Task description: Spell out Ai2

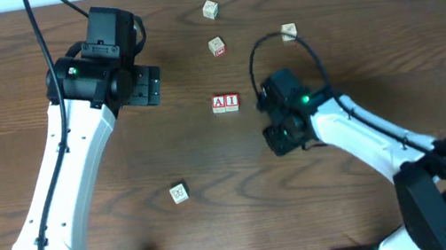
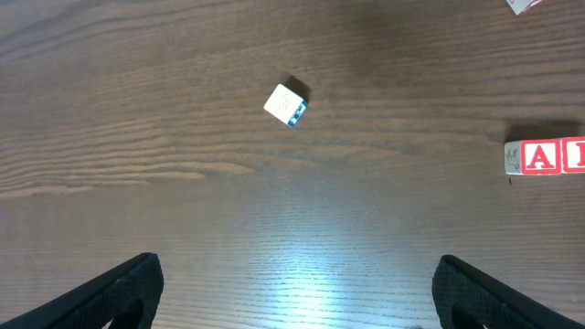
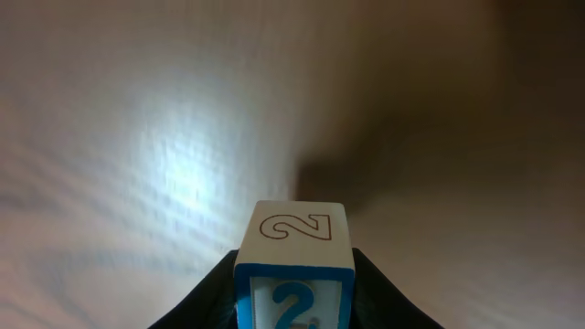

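Dark wood-grain tabletop (image 1: 384, 10) carries the touching A and I blocks (image 1: 225, 102). Only the right wrist view shows the 2 block (image 3: 294, 233), grasped by the right claw (image 3: 294, 288) just right of them. The left claw (image 2: 299, 270) hangs released to their left.

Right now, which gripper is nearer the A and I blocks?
Right. The right gripper, holding the 2 block, is close beside the A and I blocks; the left gripper is farther, on their other side.
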Controlling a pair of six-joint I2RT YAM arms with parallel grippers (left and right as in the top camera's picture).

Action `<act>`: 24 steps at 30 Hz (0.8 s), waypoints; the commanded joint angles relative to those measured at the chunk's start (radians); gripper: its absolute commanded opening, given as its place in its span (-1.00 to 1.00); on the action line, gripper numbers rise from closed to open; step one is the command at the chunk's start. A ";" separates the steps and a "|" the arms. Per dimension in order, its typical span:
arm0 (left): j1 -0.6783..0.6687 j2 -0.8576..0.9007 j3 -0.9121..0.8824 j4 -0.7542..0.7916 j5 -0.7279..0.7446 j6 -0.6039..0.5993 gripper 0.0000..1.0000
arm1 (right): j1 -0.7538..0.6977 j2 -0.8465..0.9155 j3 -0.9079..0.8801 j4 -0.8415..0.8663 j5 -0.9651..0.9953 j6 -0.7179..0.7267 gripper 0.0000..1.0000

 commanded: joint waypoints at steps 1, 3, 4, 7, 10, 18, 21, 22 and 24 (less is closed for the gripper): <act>-0.002 0.003 -0.003 -0.001 -0.018 0.007 0.91 | -0.027 0.075 0.077 0.005 0.001 0.053 -0.38; -0.002 0.003 -0.003 -0.001 -0.018 0.007 0.91 | -0.039 0.120 0.125 0.009 0.004 0.070 -0.42; -0.002 0.003 -0.003 -0.001 -0.018 0.007 0.91 | -0.047 0.145 0.154 0.016 0.004 0.072 -0.41; -0.002 0.003 -0.003 -0.001 -0.018 0.007 0.91 | -0.065 0.179 0.211 0.025 0.004 0.078 -0.40; -0.002 0.003 -0.003 -0.001 -0.018 0.007 0.91 | -0.075 0.206 0.264 0.030 0.003 0.077 -0.35; -0.002 0.003 -0.003 -0.001 -0.018 0.007 0.91 | -0.076 0.254 0.312 0.045 0.001 0.078 -0.31; -0.002 0.003 -0.003 -0.001 -0.018 0.007 0.91 | -0.076 0.272 0.313 0.054 0.000 0.085 -0.34; -0.002 0.003 -0.003 -0.001 -0.018 0.007 0.91 | -0.076 0.275 0.313 0.058 0.000 0.085 -0.34; -0.002 0.003 -0.003 -0.001 -0.018 0.007 0.91 | -0.076 0.277 0.313 0.063 0.000 0.085 -0.37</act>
